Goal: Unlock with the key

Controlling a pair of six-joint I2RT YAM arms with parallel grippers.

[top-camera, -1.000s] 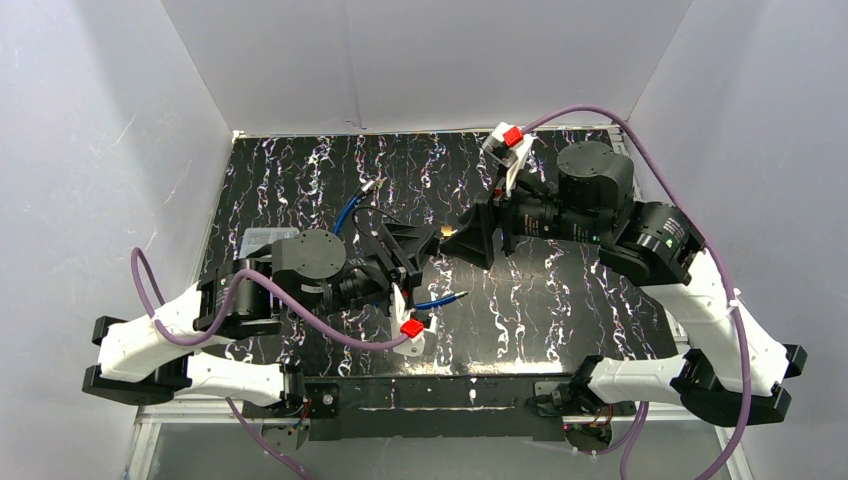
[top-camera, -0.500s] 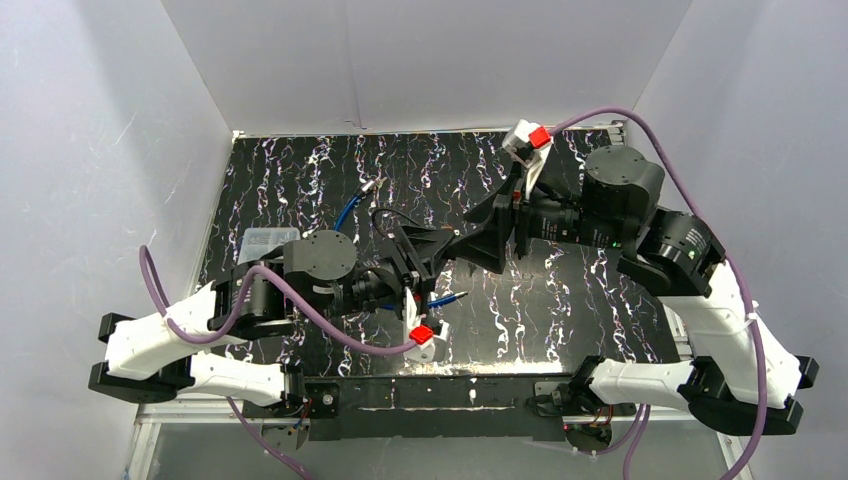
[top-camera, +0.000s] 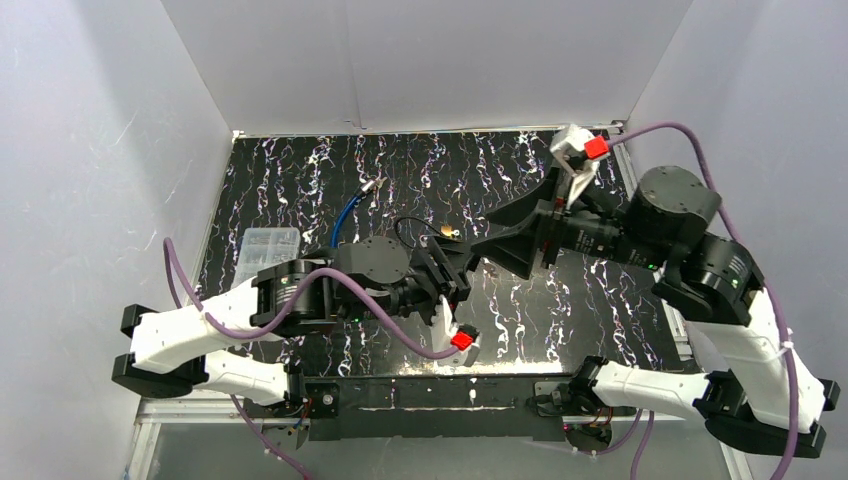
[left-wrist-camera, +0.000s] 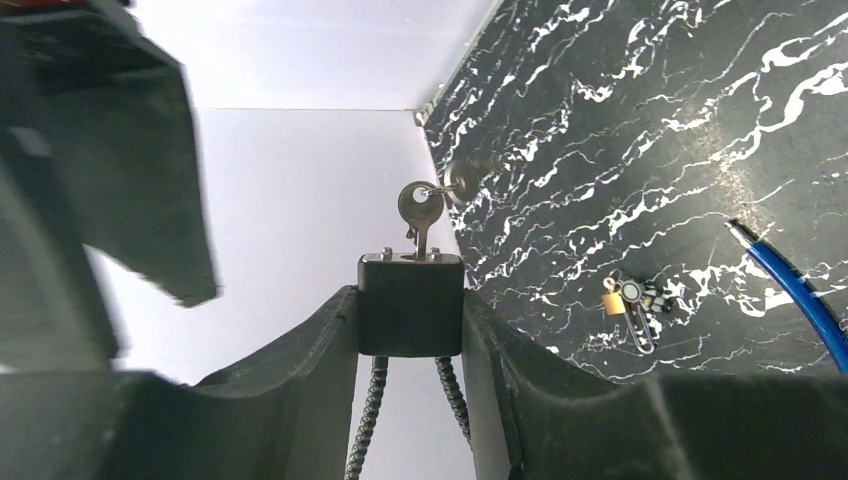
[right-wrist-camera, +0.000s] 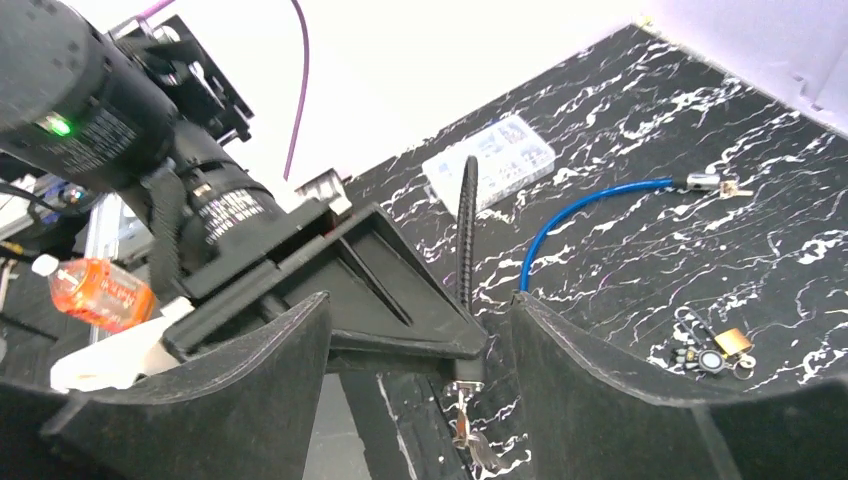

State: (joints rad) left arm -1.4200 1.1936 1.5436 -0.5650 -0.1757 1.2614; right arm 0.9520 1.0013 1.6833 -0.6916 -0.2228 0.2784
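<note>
My left gripper (left-wrist-camera: 410, 335) is shut on a black padlock (left-wrist-camera: 410, 300) with a braided black cable shackle hanging below it. A silver key (left-wrist-camera: 420, 215) stands in the lock's top, with a second key (left-wrist-camera: 462, 182) on its ring. In the top view the left gripper (top-camera: 460, 268) is lifted over the mat's middle. My right gripper (top-camera: 507, 247) faces it, open and empty. In the right wrist view the lock (right-wrist-camera: 468, 362) and the key (right-wrist-camera: 466, 425) lie between the spread right fingers (right-wrist-camera: 600, 380), untouched. The right gripper (right-wrist-camera: 420, 360) has its jaws wide apart.
A small brass padlock with keys (left-wrist-camera: 625, 300) lies on the black marbled mat (top-camera: 300, 180). A blue cable (top-camera: 350, 210) and a clear plastic box (top-camera: 268, 245) lie at the left. White walls enclose the mat. An orange bottle (right-wrist-camera: 95, 290) stands off the table.
Both arms have moved to the right. The left gripper has carried the padlock rightward over the mat's middle, and the right gripper has drawn back right, staying open in front of the key.
</note>
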